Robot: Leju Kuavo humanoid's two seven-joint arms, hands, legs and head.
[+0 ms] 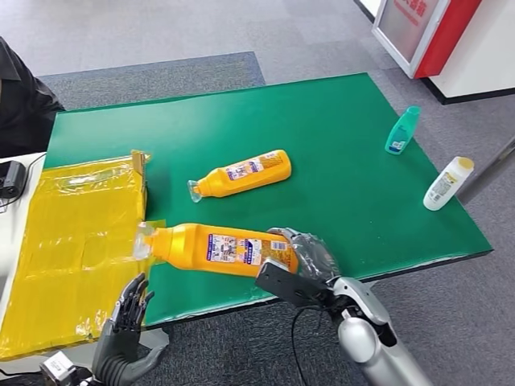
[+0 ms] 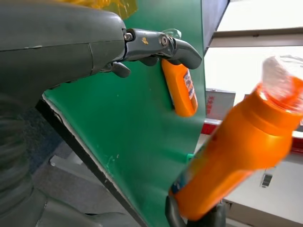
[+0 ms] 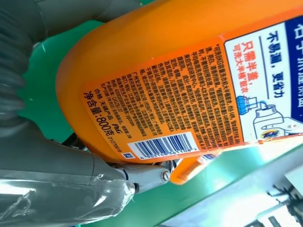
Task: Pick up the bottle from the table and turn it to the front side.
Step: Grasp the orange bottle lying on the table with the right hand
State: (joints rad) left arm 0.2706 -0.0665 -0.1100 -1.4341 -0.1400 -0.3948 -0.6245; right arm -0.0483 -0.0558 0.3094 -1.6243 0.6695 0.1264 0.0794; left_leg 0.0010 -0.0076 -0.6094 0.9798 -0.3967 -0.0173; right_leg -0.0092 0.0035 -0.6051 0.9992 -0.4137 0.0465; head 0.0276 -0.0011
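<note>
Green table (image 1: 340,121) beneath glossy orange bottle (image 1: 221,249) in right robot hand (image 1: 300,261).

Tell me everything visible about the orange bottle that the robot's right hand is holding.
The held orange bottle looks like glossy plastic, with a clear cap at its narrow neck. It lies roughly level above the near edge of the green table, cap toward the yellow bag. The right hand grips its wide base. The right wrist view shows its back label: dense printed text, a barcode and "800". The open left hand does not touch it.
</note>
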